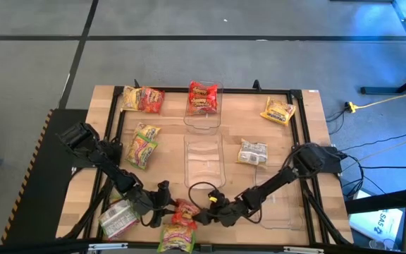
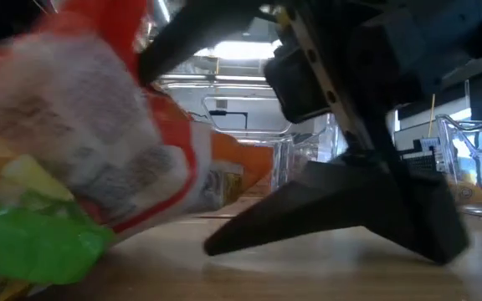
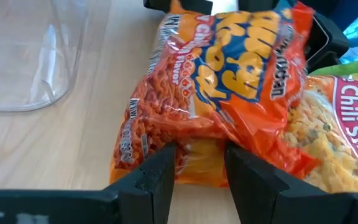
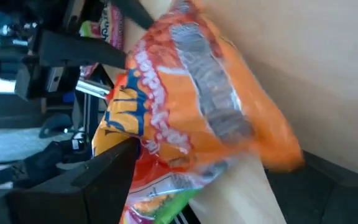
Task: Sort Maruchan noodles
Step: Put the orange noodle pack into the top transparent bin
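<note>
At the bottom centre of the high view, the orange crinkly plastic noodle packet (image 1: 185,210) is largely hidden between both arms. It lies near the wooden worktop's (image 1: 104,141) front edge, beside a green-edged chili shrimp packet (image 1: 177,236). The left end effector (image 3: 201,171) is clamped on the orange packet's end. The right end effector (image 1: 204,216) stands spread apart around the opposite end. The packet's long axis cannot be told.

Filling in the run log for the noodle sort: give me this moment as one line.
left gripper: shut on orange noodle packet | right gripper: open, at packet's other end | place: near table edge | centre bin: empty
</note>
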You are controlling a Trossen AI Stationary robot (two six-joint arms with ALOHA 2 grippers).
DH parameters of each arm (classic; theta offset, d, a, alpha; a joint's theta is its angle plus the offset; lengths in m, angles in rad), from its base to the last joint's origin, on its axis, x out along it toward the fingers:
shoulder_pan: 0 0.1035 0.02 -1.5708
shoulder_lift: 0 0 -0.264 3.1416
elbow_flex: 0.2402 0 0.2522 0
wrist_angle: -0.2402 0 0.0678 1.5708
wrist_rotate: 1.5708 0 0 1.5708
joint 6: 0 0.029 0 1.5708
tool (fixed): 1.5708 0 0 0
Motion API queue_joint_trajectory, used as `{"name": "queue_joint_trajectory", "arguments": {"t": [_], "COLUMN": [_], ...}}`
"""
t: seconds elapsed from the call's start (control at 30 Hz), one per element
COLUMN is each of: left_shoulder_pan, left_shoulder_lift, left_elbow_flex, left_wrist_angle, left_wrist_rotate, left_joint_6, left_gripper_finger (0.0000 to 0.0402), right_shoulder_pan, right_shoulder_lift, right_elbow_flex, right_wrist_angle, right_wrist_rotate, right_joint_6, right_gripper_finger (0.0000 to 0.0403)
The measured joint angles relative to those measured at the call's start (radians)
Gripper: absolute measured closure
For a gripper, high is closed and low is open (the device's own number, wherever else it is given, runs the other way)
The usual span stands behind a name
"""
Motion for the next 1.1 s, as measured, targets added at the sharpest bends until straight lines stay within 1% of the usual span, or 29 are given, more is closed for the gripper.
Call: {"name": "queue_joint_trajectory", "arguments": {"t": [0.13, 0.33, 0.4, 0.5, 0.67, 0.83, 0.97, 1.1], "left_shoulder_pan": [0.000, -0.006, -0.006, -0.006, -0.020, -0.038, -0.071, -0.103], "left_shoulder_lift": [0.000, 0.001, 0.001, -0.010, -0.039, -0.101, -0.166, -0.250], "left_elbow_flex": [0.000, -0.001, -0.001, -0.001, -0.001, -0.001, 0.000, 0.000], "left_wrist_angle": [0.011, 0.061, 0.064, 0.065, 0.059, -0.013, -0.101, -0.165], "left_wrist_rotate": [0.001, 0.005, 0.004, 0.005, -0.001, -0.008, -0.062, -0.106], "left_joint_6": [0.000, 0.010, 0.022, 0.022, 0.024, 0.014, -0.032, -0.035], "left_gripper_finger": [0.0267, 0.0267, 0.0267, 0.0267, 0.0267, 0.0267, 0.0267, 0.0267], "right_shoulder_pan": [-0.007, -0.009, -0.010, -0.009, -0.009, -0.010, -0.006, -0.004], "right_shoulder_lift": [0.008, 0.006, 0.007, 0.007, 0.006, 0.006, 0.006, 0.005], "right_elbow_flex": [0.030, 0.076, 0.084, 0.098, 0.126, 0.140, 0.157, 0.181], "right_wrist_angle": [-0.006, 0.025, 0.018, 0.020, 0.017, 0.019, 0.020, 0.023], "right_wrist_rotate": [0.031, 0.049, 0.052, 0.046, 0.001, 0.000, -0.001, -0.051], "right_joint_6": [-0.126, -0.314, -0.382, -0.458, -0.547, -0.611, -0.656, -0.723], "right_gripper_finger": [0.0084, 0.0084, 0.0092, 0.0124, 0.0206, 0.0279, 0.0319, 0.0336]}}
